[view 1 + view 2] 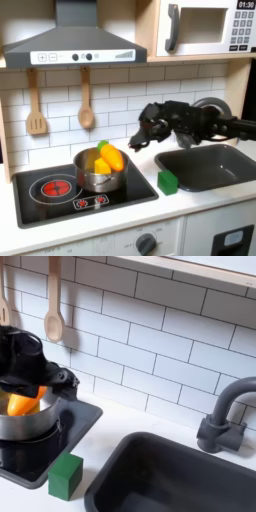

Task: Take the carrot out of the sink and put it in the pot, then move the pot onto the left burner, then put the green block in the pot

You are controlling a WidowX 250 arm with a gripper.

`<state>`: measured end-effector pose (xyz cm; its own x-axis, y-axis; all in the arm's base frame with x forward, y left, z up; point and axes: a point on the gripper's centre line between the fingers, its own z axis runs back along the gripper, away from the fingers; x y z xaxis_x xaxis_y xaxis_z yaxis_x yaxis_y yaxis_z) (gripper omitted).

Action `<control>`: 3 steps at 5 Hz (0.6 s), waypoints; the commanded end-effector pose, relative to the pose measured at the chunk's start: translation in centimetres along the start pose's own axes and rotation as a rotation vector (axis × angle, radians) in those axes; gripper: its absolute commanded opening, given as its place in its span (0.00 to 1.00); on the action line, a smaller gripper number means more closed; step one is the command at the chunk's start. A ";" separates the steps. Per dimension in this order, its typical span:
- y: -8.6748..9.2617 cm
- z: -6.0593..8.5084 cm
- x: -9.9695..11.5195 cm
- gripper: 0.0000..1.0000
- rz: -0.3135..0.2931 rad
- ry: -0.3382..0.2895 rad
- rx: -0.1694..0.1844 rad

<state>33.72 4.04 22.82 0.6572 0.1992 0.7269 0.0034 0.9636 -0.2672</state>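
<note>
At centre frame of first exterior view, hand (137, 141) beside pot (97, 178) holding carrot (110, 158); finger spacing unclear. Next: grip rim firmly, slide onto left burner (55, 187).

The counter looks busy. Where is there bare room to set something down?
The sink basin lies bare. So does the burner at the first exterior view's left. The white counter strip between stovetop and wall is free. It is crowded where the pot holds the carrot left of the gripper, with the green block beside.
</note>
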 end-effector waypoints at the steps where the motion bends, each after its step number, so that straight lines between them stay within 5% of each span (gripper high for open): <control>1: -1.2 0.1 -1.4 1.00 -0.026 0.029 -0.009; 3: -1.4 0.2 -1.3 1.00 -0.016 0.027 -0.012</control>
<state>32.69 2.52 22.34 0.6772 0.1766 0.7143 0.0232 0.9652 -0.2606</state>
